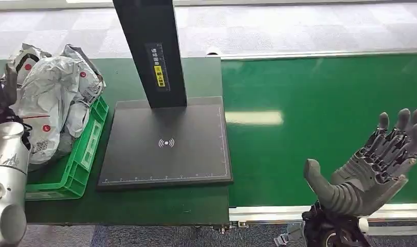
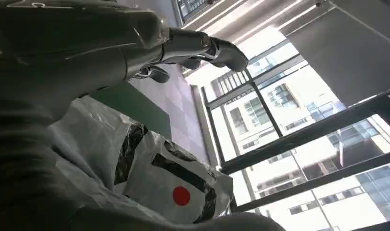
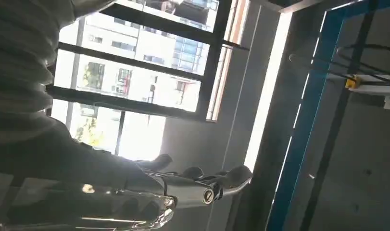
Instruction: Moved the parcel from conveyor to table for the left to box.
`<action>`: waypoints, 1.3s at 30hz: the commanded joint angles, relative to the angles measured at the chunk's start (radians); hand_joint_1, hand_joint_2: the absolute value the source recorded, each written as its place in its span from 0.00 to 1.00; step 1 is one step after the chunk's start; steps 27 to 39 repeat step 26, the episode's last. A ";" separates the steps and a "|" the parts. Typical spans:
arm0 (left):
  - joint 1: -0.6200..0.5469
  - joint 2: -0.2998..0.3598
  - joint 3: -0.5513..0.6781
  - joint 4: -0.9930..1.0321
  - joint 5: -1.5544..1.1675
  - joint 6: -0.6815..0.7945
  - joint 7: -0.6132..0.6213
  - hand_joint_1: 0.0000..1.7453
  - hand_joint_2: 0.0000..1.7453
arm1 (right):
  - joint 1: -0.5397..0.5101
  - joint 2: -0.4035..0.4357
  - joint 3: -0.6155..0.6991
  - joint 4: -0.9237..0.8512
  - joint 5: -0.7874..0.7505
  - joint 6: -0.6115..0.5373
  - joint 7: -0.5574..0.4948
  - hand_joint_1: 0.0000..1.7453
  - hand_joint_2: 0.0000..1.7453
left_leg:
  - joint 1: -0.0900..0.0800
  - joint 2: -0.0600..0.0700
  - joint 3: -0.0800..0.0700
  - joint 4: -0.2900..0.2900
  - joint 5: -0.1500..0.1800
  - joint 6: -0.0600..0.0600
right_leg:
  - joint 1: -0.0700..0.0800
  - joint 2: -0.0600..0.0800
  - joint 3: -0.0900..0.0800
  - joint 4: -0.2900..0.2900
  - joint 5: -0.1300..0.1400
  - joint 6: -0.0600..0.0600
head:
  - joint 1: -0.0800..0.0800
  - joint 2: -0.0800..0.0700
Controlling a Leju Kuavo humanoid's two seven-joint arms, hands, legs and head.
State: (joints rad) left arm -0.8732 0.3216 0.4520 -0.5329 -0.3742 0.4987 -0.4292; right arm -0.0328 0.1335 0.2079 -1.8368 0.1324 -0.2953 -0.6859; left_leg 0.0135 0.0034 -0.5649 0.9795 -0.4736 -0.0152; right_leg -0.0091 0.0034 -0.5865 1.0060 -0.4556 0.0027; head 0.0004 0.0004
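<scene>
Several grey plastic parcels (image 1: 52, 98) with red dots and labels are heaped in a green crate (image 1: 85, 154) at the table's left. My left hand (image 1: 3, 90) is raised beside that heap, fingers spread and holding nothing; the left wrist view shows its fingers (image 2: 202, 48) stretched out above a parcel (image 2: 169, 178). My right hand (image 1: 373, 164) hovers palm up over the near edge of the green conveyor belt (image 1: 319, 118), fingers apart and empty. The belt surface carries no parcel.
A black scanner plate (image 1: 165, 144) with a black post (image 1: 152, 51) lies on the green table (image 1: 144, 206) between crate and belt. The belt's metal rail (image 1: 278, 211) runs along the near edge. Windows appear in both wrist views.
</scene>
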 commanded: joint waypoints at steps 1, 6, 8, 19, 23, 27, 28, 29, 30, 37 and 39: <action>0.078 -0.061 0.019 -0.205 0.252 -0.180 -0.129 0.00 0.00 | -0.051 -0.010 -0.015 0.124 0.000 0.022 -0.012 0.00 1.00 | 0.001 0.000 0.002 -0.001 0.000 0.001 | 0.001 0.000 0.002 -0.002 0.001 0.000 | 0.000 0.000; 0.451 -0.202 -0.180 -0.923 0.352 -0.061 -0.139 0.00 0.00 | -0.043 -0.001 -0.021 0.150 0.010 0.030 -0.012 0.00 1.00 | -0.001 -0.001 0.004 -0.004 0.001 0.002 | -0.001 -0.001 0.005 -0.005 0.000 0.001 | -0.001 0.000; 0.443 -0.181 -0.195 -0.903 0.368 -0.048 -0.136 0.00 0.00 | -0.042 0.000 -0.021 0.150 0.011 0.030 -0.012 0.00 1.00 | 0.000 0.001 0.004 -0.002 -0.002 0.002 | 0.000 0.001 0.004 -0.004 -0.001 0.001 | -0.001 0.000; 0.766 -0.479 -1.070 -0.657 0.511 -0.019 -0.269 0.00 1.00 | 0.036 0.032 0.071 0.437 0.037 0.053 0.089 0.00 1.00 | -0.005 -0.007 0.011 -0.007 -0.003 0.003 | -0.006 -0.006 0.011 -0.009 -0.003 0.004 | -0.001 0.000; 0.794 -0.504 -1.039 -0.429 0.516 -0.117 -0.269 0.00 1.00 | 0.078 0.034 0.127 0.587 0.069 -0.039 0.110 0.00 1.00 | -0.005 -0.006 0.012 -0.005 -0.007 0.004 | -0.006 -0.005 0.014 -0.007 -0.005 0.007 | 0.000 0.000; 0.837 -0.490 -1.003 -0.432 0.497 -0.091 -0.269 0.00 0.00 | 0.087 0.013 0.134 0.690 0.088 -0.090 0.110 0.00 1.00 | -0.004 -0.003 0.013 -0.005 -0.007 0.004 | -0.005 -0.002 0.015 -0.008 -0.005 0.006 | -0.001 0.000; 0.837 -0.490 -1.003 -0.432 0.497 -0.091 -0.269 0.00 0.00 | 0.087 0.013 0.134 0.690 0.088 -0.090 0.110 0.00 1.00 | -0.004 -0.003 0.013 -0.005 -0.007 0.004 | -0.005 -0.002 0.015 -0.008 -0.005 0.006 | -0.001 0.000; 0.837 -0.490 -1.003 -0.432 0.497 -0.091 -0.269 0.00 0.00 | 0.087 0.013 0.134 0.690 0.088 -0.090 0.110 0.00 1.00 | -0.004 -0.003 0.013 -0.005 -0.007 0.004 | -0.005 -0.002 0.015 -0.008 -0.005 0.006 | -0.001 0.000; 0.837 -0.490 -1.003 -0.432 0.497 -0.091 -0.269 0.00 0.00 | 0.087 0.013 0.134 0.690 0.088 -0.090 0.110 0.00 1.00 | -0.004 -0.003 0.013 -0.005 -0.007 0.004 | -0.005 -0.002 0.015 -0.008 -0.005 0.006 | -0.001 0.000; 0.837 -0.490 -1.003 -0.432 0.497 -0.091 -0.269 0.00 0.00 | 0.087 0.013 0.134 0.690 0.088 -0.090 0.110 0.00 1.00 | -0.004 -0.003 0.013 -0.005 -0.007 0.004 | -0.005 -0.002 0.015 -0.008 -0.005 0.006 | -0.001 0.000; 0.837 -0.490 -1.003 -0.432 0.497 -0.091 -0.269 0.00 0.00 | 0.087 0.013 0.134 0.690 0.088 -0.090 0.110 0.00 1.00 | -0.004 -0.003 0.013 -0.005 -0.007 0.004 | -0.005 -0.002 0.015 -0.008 -0.005 0.006 | -0.001 0.000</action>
